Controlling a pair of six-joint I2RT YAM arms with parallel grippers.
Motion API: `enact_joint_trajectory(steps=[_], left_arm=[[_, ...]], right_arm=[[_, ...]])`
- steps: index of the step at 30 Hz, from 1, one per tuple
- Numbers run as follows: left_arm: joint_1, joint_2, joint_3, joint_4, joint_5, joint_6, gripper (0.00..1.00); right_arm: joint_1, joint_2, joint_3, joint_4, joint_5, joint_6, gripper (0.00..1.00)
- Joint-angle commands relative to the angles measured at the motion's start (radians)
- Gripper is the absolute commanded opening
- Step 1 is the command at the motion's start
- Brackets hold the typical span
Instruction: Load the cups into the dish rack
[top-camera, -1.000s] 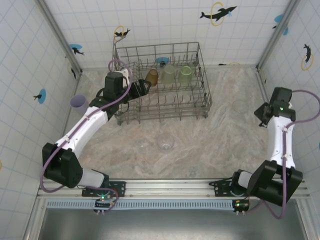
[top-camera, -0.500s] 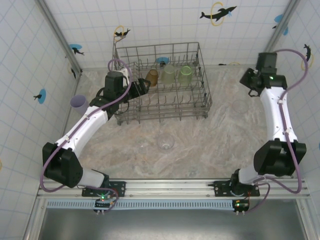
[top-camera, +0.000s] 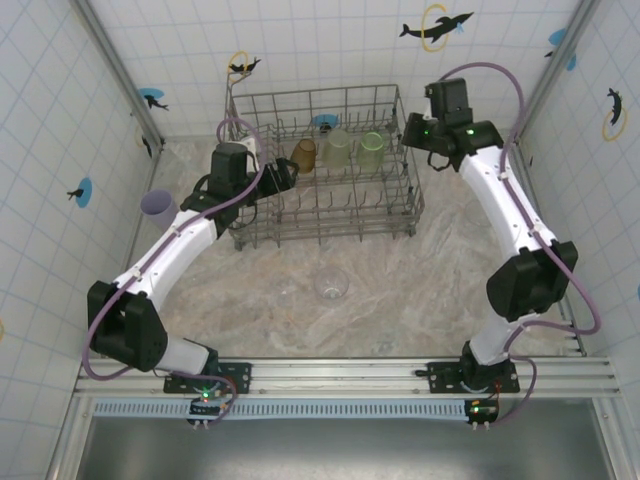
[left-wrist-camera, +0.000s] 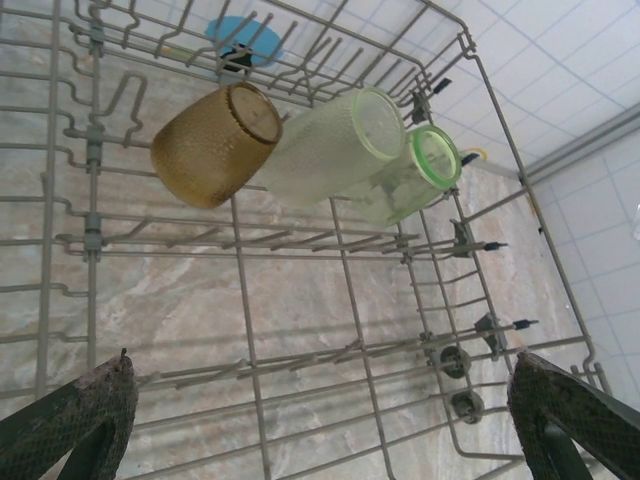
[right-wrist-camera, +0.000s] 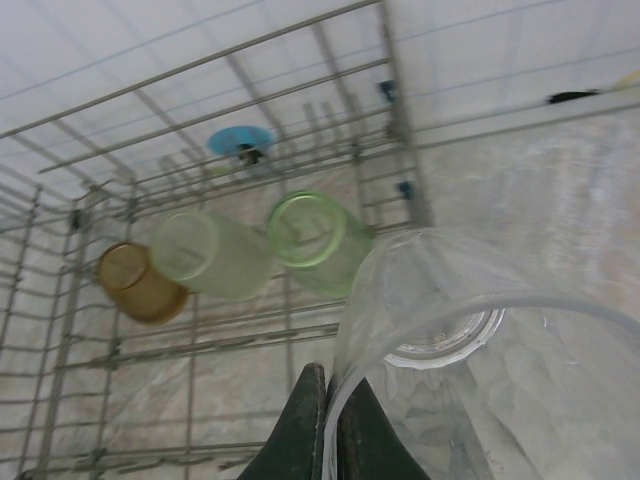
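left gripper: jaws wide apart, inside dish rack left end | right gripper: clamped on clear cup rim, at rack's far-right corner | amber cup, left green cup, right green cup: rack's far row

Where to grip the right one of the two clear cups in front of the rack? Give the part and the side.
Pinch the rim of the clear cup, one finger inside, one outside, coming straight down from above. It seems to stand mouth up on the table with nothing above it, so the thin wall is probably the surest hold.
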Motion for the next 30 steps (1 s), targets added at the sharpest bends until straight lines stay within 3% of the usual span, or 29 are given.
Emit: enact_joint_trajectory(steps=[1, 8, 16, 22, 30], left_arm=[[0.014, 0.018, 0.015, -0.026, -0.006, 0.009, 0.98], [0.030, 0.047, 0.030, -0.016, 0.030, -0.031, 0.98], [0.060, 0.095, 0.060, 0.028, 0.114, -0.083, 0.97], [0.106, 0.138, 0.067, 0.108, 0.258, -0.144, 0.98], [0.159, 0.187, 0.058, 0.247, 0.395, -0.206, 0.98]], right_arm=[[0.023, 0.048, 0.095, 0.078, -0.063, -0.011, 0.00], [0.075, 0.122, 0.129, 0.137, -0.195, 0.038, 0.00], [0.095, 0.181, 0.029, 0.319, -0.409, 0.150, 0.00], [0.091, 0.204, -0.059, 0.518, -0.580, 0.235, 0.00], [0.051, 0.249, -0.191, 0.899, -0.747, 0.463, 0.00]])
